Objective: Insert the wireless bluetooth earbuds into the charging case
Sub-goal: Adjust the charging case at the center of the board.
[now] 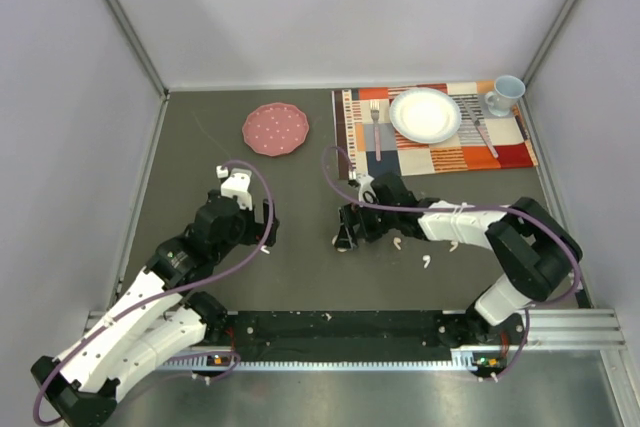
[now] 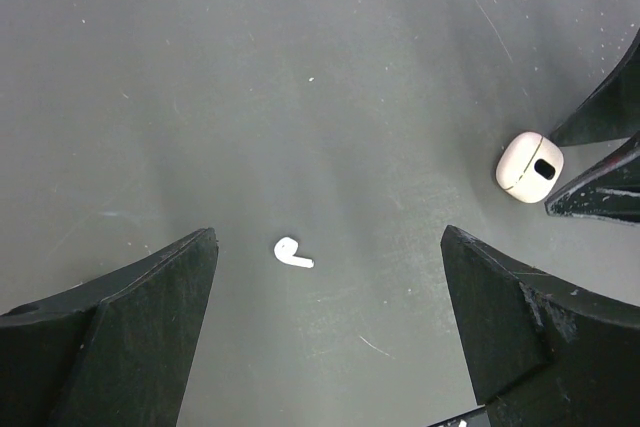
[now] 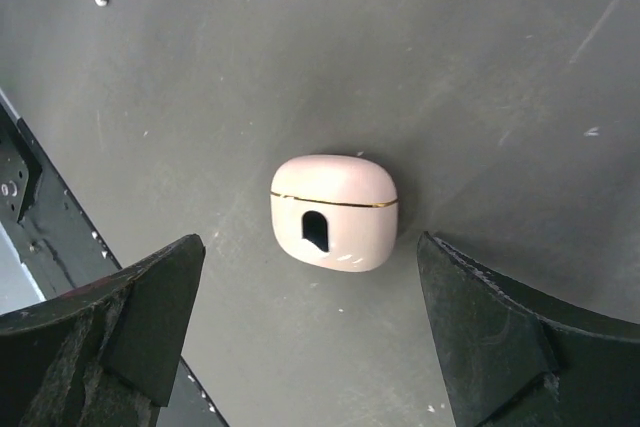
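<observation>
A closed pale pink charging case (image 3: 333,212) with a gold seam and a dark oval hole lies on the dark table, just ahead of my open, empty right gripper (image 3: 310,297). It also shows in the top view (image 1: 343,244) and the left wrist view (image 2: 530,167). One white earbud (image 2: 292,253) lies on the table well below the fingers of my open, empty left gripper (image 2: 330,292), nearer the left finger and touching neither. In the top view this earbud (image 1: 264,247) lies by the left gripper (image 1: 268,230). Three more earbuds (image 1: 397,244) (image 1: 427,263) lie beside the right forearm. The right gripper (image 1: 347,229) is over the case.
A pink plate (image 1: 275,129) sits at the back. A patterned placemat (image 1: 440,152) at the back right carries a white plate (image 1: 425,114), a fork (image 1: 376,122), other cutlery (image 1: 480,127) and a blue mug (image 1: 505,94). A black rail (image 1: 340,327) runs along the near edge.
</observation>
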